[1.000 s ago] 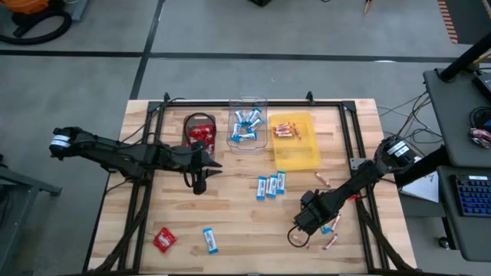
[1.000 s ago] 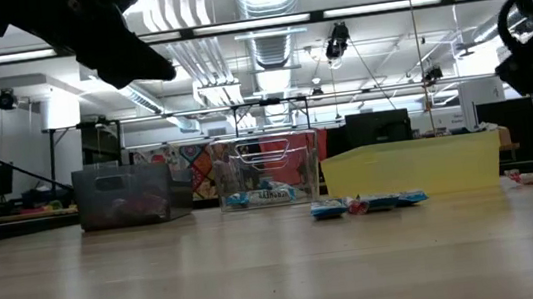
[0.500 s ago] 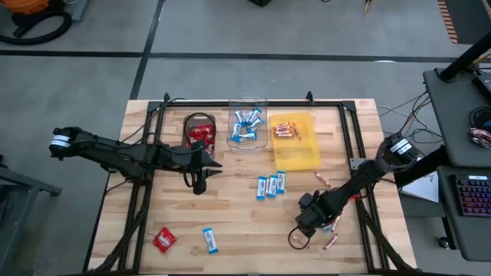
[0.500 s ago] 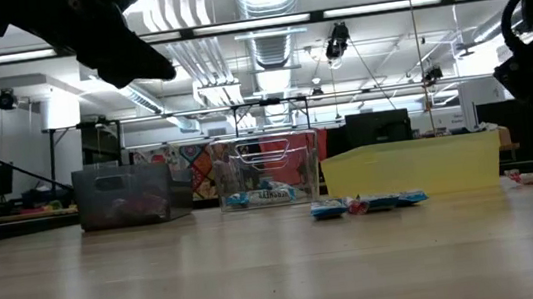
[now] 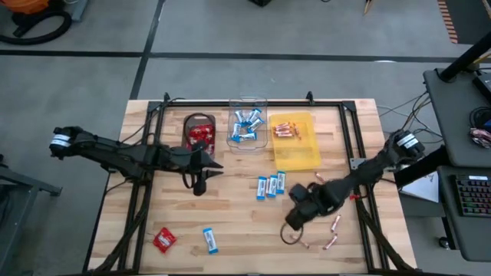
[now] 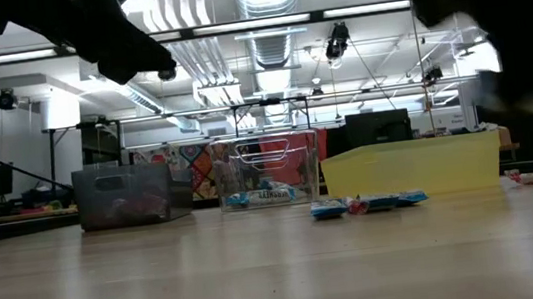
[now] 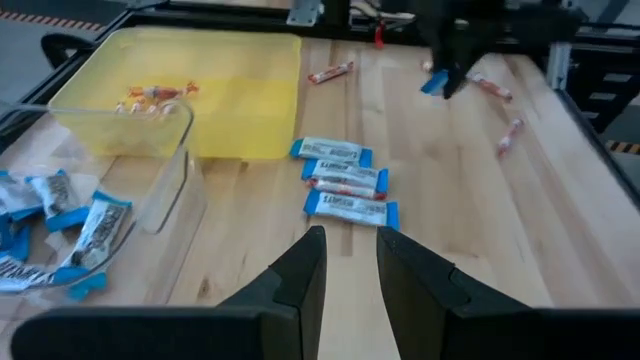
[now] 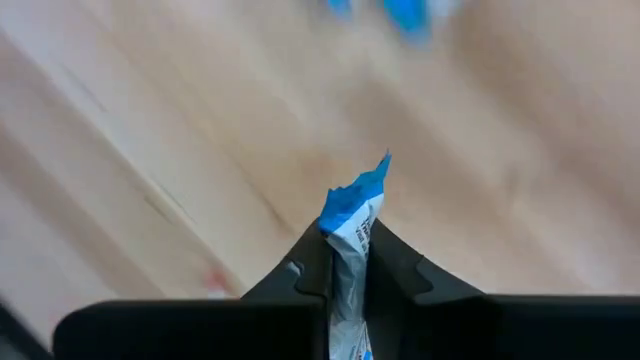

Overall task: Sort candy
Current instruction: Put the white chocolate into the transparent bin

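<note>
Between the right gripper's (image 8: 348, 262) two dark fingers we are seeing a blue-and-white bar (image 8: 352, 225) standing pinched, its crimped blue end poking up past the fingertips. From above, that gripper (image 5: 301, 211) is hanging over the wooden worktop (image 5: 230, 222), toward the right side, near three more blue-and-white bars (image 5: 271, 185) lying side by side. Thin pinkish sticks (image 5: 334, 224) are lying scattered just beside it. One red packet (image 5: 163, 240) and one lone blue bar (image 5: 209, 240) are resting near the front left edge. Along the back we are finding a dark tray (image 5: 199, 130) holding red packets, a clear tray (image 5: 248, 127) holding blue bars, and a yellow tray (image 5: 295, 139) holding a few sticks. Left of the middle, the left gripper (image 7: 350, 262) is hovering with nothing between its fingers, which are standing slightly apart.
</note>
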You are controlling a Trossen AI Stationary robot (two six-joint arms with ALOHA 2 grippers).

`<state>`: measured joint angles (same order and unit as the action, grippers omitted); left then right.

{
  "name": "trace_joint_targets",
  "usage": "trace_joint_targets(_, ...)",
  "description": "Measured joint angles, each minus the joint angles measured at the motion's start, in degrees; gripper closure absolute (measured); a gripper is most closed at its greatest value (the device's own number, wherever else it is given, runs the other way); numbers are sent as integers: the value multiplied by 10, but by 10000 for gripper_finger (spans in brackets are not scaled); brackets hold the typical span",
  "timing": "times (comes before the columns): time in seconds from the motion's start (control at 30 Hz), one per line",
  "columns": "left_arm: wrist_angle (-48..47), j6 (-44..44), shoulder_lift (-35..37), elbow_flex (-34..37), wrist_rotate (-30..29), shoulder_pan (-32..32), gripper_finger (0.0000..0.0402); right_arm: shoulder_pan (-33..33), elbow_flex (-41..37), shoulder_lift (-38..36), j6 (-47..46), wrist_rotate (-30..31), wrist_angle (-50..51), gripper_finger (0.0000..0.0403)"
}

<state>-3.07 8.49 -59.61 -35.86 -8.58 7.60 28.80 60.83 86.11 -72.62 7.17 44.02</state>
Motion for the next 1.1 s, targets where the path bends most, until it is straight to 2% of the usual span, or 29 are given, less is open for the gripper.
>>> trace_joint_targets(0.13, 5, 0, 0, 0, 0, 12, 325, -48, 63, -15, 124, 58, -1, 376)
trace_joint_targets(0.33, -12, 30, 6, 0, 1, 29, 325, -158, 148, -9, 370, 92, -54, 374)
trace_joint_targets(0.47, -45, 55, 16, 0, 2, 43, 325, -241, 165, 3, 512, 95, -171, 373)
trace_joint_targets(0.57, -76, 81, 24, 0, 2, 52, 325, -302, 155, 12, 580, 88, -280, 372)
trace_joint_targets(0.67, -100, 106, 27, 0, 2, 63, 325, -364, 138, 26, 601, 54, -370, 372)
trace_joint_targets(0.8, -113, 117, 27, 0, 2, 77, 325, -436, 137, 69, 561, 30, -435, 371)
trace_joint_targets(0.93, -115, 116, 28, 0, 1, 80, 325, -491, 155, 122, 523, 24, -435, 371)
trace_joint_targets(1.1, -115, 114, 29, 0, -11, 80, 325, -525, 186, 179, 496, -7, -440, 370)
